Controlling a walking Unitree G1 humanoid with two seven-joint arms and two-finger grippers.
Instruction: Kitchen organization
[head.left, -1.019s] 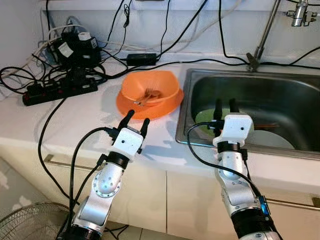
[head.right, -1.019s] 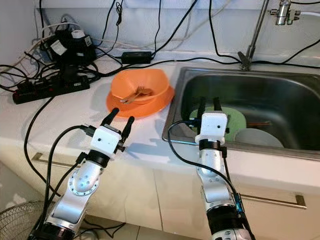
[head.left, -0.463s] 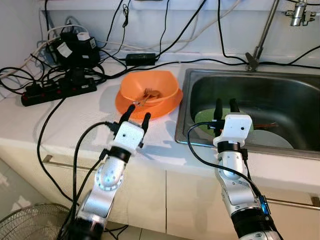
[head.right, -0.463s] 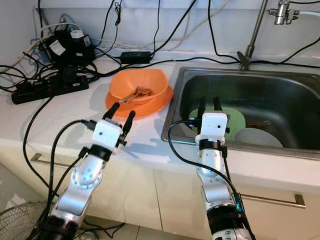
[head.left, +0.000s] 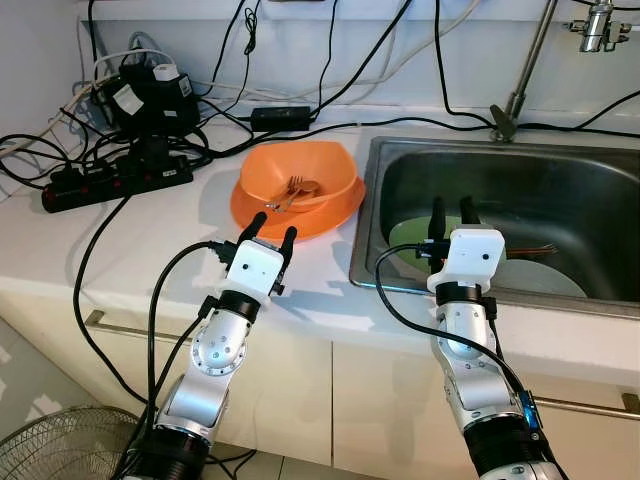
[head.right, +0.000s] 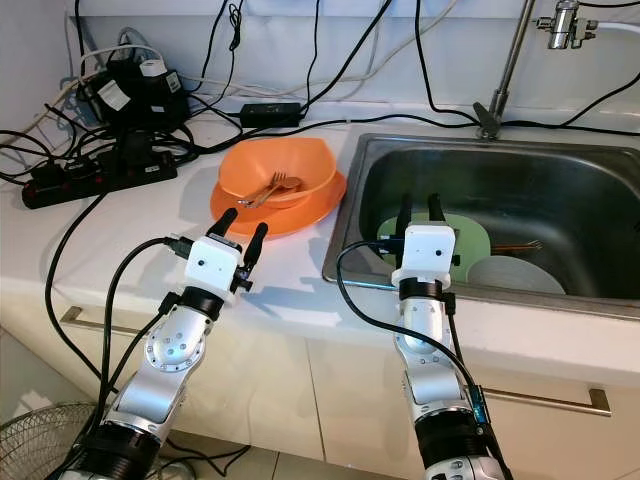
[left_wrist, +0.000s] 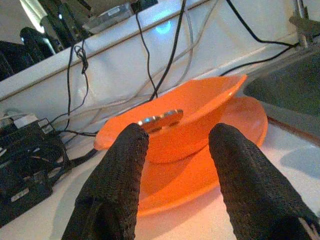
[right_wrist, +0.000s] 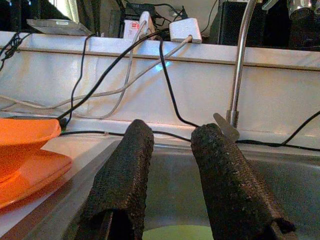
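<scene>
a white countertop (head.left: 150, 230) runs across the scene, with a stainless steel sink (head.left: 560, 190) set into its right part and a tap (head.left: 520, 80) rising behind the basin. inside the sink lie a green plate (head.left: 412, 232) and, just beside it, a white plate (head.left: 545, 277), partly hidden by the right arm. on the counter just left of the sink's rim sits an orange plate (head.left: 300, 215) with an orange bowl (head.left: 300, 178) resting on it, and a fork (head.left: 292, 190) lies inside the bowl. further left, near the wall, a tangle of black cables (head.left: 100, 150) surrounds a power strip (head.left: 115, 180) and some black adapters (head.left: 150, 95), and a small black power brick (head.left: 281, 117) lies behind the bowl. the left gripper (head.left: 271, 223) hovers low over the counter just in front of the orange plate, its two black fingers (left_wrist: 120, 180) spread apart with nothing between them, pointing at the bowl. the right gripper (head.left: 451, 211) hangs over the sink's front edge above the green plate, its fingers (right_wrist: 125, 175) parted and gripping nothing. a fan grille (head.left: 60, 445) shows near the floor at the lower left.
</scene>
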